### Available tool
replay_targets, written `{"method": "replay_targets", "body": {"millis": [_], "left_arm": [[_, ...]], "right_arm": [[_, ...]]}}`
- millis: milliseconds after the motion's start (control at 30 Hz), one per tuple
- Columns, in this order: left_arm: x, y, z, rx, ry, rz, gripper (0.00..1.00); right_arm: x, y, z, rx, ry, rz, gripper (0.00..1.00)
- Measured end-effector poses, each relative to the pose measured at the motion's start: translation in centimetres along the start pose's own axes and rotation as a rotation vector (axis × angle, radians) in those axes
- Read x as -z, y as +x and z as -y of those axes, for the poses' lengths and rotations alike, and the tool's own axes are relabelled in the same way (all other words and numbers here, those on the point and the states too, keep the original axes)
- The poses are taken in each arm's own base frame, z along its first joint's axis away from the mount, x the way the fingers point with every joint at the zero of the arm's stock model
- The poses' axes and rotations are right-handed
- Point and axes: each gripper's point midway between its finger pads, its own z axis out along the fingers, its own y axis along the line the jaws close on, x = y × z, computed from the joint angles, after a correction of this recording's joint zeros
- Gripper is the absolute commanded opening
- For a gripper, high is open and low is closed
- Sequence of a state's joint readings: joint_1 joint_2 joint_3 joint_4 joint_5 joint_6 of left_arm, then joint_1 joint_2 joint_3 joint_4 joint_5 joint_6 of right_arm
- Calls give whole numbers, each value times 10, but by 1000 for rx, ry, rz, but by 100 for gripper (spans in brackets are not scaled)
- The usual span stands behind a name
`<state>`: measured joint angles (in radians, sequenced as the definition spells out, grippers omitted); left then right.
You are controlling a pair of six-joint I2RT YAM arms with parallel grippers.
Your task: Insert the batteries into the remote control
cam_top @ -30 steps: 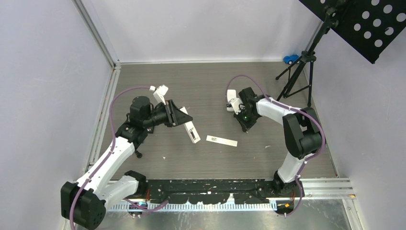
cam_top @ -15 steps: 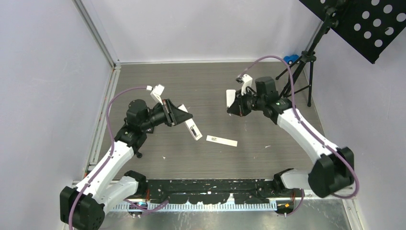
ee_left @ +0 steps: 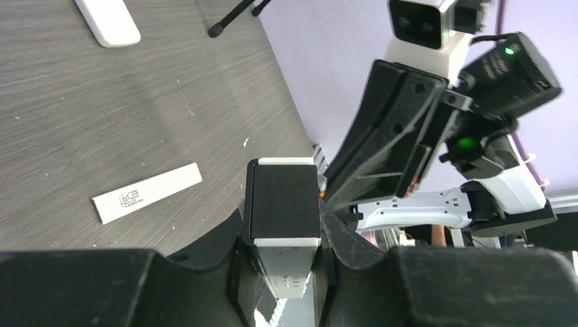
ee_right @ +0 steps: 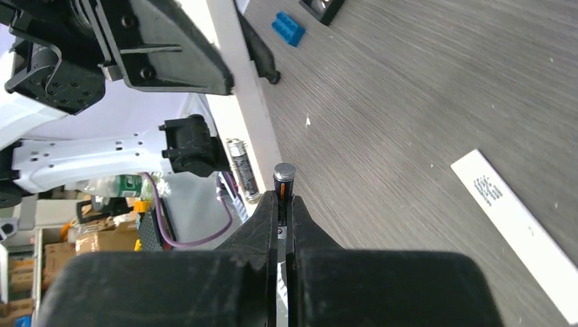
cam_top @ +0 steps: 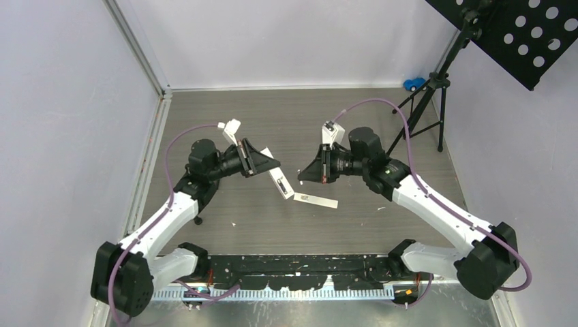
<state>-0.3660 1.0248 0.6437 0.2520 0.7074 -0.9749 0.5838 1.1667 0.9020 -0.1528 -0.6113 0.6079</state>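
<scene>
1. Table (cam_top: pixel 225 116): I see both arms raised over its middle, with the grippers facing each other, near but apart.
2. Left gripper (cam_top: pixel 267 163): clamped on the sides of the white remote (cam_top: pixel 280 184), which hangs tilted above the table.
3. Right gripper (ee_right: pixel 283 204): fingers almost closed, pinching one battery (ee_right: pixel 283 174). Its silvery end pokes out, close to the remote's lower end.
4. Cover strip (cam_top: pixel 315 200): lies flat on the table, just beside the remote's low end.
5. Second battery (ee_right: pixel 242 178): lies along the remote's edge. I can't tell if it's seated.
</scene>
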Motion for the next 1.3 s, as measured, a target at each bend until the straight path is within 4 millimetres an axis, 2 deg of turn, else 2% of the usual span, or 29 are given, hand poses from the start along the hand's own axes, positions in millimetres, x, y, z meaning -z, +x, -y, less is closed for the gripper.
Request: {"method": "replay_targets", "body": {"millis": [233, 367, 567, 733, 867, 1033, 1167, 1300], "left_arm": [[-12, 18, -19, 117, 34, -79, 0], [-13, 25, -18, 153, 66, -104, 0], [-11, 32, -13, 139, 119, -127, 0], [-11, 50, -17, 142, 141, -176, 0], [-11, 60, -19, 153, 142, -198, 0], [-11, 61, -20, 173, 136, -196, 0], [-12, 60, -22, 179, 128, -182, 0], [-13, 60, -26, 187, 114, -173, 0]], "right_arm": [[6, 23, -18, 30, 138, -53, 4], [12, 36, -26, 69, 200, -107, 4], [21, 55, -18, 79, 282, -173, 8], [22, 67, -18, 93, 305, -207, 8], [18, 67, -28, 109, 296, -221, 9], [3, 68, -37, 135, 304, -247, 9], [-9, 81, -32, 156, 355, -301, 9], [-13, 88, -23, 172, 420, -335, 11]]}}
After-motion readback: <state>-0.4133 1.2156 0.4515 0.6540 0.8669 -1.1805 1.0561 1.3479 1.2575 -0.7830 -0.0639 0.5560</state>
